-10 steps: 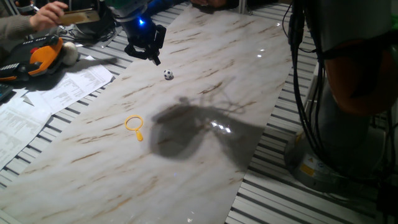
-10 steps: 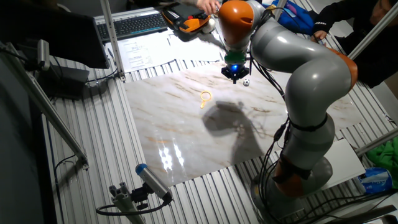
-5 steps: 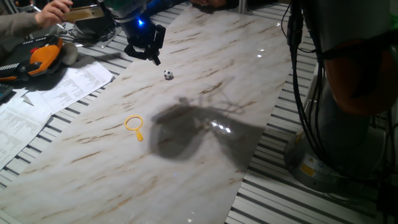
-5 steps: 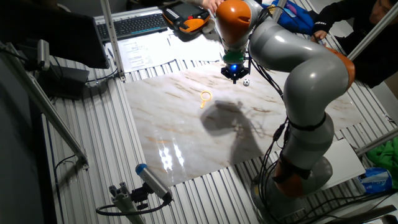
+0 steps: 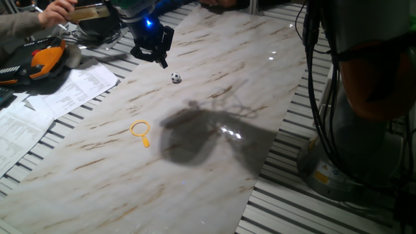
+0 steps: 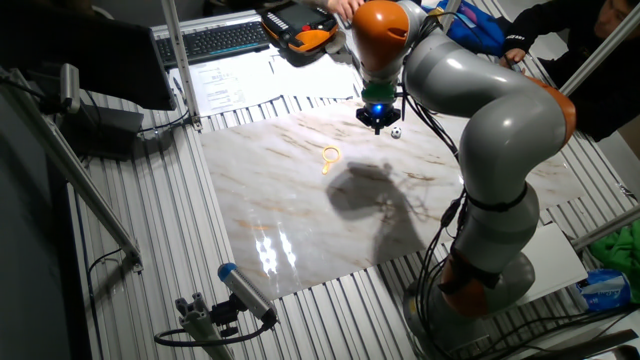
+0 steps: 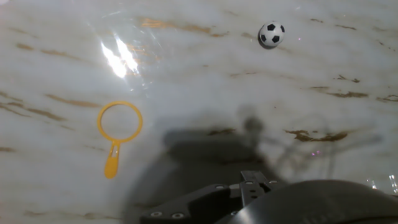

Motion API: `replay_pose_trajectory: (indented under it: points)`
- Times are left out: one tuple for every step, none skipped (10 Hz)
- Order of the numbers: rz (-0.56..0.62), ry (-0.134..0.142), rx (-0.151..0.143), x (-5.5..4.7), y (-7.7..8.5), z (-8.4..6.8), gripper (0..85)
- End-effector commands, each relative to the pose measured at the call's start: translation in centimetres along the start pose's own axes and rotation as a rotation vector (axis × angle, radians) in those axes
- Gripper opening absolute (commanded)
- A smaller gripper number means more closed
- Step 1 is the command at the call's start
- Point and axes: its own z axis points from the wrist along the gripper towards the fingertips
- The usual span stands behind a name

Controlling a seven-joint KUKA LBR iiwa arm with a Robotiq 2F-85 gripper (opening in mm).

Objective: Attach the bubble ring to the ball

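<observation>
The bubble ring (image 5: 139, 129) (image 6: 330, 154) is a small yellow-orange loop with a short handle, lying flat on the marble tabletop (image 5: 214, 175). In the hand view the bubble ring (image 7: 119, 121) lies at the left with its handle pointing toward the bottom. The ball (image 5: 175, 77) (image 6: 397, 131) (image 7: 271, 34), tiny and black-and-white, rests apart from it near the far side. My gripper (image 5: 155, 58) (image 6: 379, 124) hangs above the table beside the ball, well away from the ring. Its dark fingers are shut with nothing between them. Parts of the gripper show at the bottom of the hand view.
Printed papers (image 5: 58, 91) and an orange-and-black device (image 5: 39, 62) lie off the slab's far left. A person's hand (image 5: 55, 12) holds something there. A keyboard (image 6: 215, 38) sits behind. My arm's base (image 6: 480, 270) stands at the table's side, and its shadow (image 5: 195, 133) falls near the ring.
The person's hand at the far left has shifted slightly. The gripper, ring and ball stay where they were.
</observation>
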Motion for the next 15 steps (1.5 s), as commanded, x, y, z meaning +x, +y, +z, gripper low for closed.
replay_pose_trajectory:
  points:
    - [0.001,0.001,-0.002,0.0,0.0,0.0,0.0]
    - [0.001,0.001,-0.002,0.0,0.0,0.0,0.0]
    - [0.001,0.003,-0.003,0.0,0.0,0.0,0.0]
    - [0.001,0.003,-0.001,0.0,0.0,0.0,0.0]
    - [0.003,0.004,-0.002,0.0,0.0,0.0,0.0]
    - [0.005,0.006,-0.006,0.0,0.0,0.0,0.0]
    - [0.005,0.006,-0.006,0.0,0.0,0.0,0.0]
    - [0.005,0.007,-0.007,0.0,0.0,0.0,0.0]
    - [0.006,0.009,-0.012,0.0,0.0,0.0,0.0]
    - [0.004,0.007,-0.011,0.0,0.0,0.0,0.0]
    - [0.005,0.006,-0.009,0.0,0.0,0.0,0.0]
    - [0.005,0.006,-0.009,0.0,0.0,0.0,0.0]
    - [0.002,0.005,-0.01,0.0,0.0,0.0,0.0]
    - [-0.001,0.001,-0.007,0.0,0.0,0.0,0.0]
    - [-0.002,0.0,-0.007,0.0,0.0,0.0,0.0]
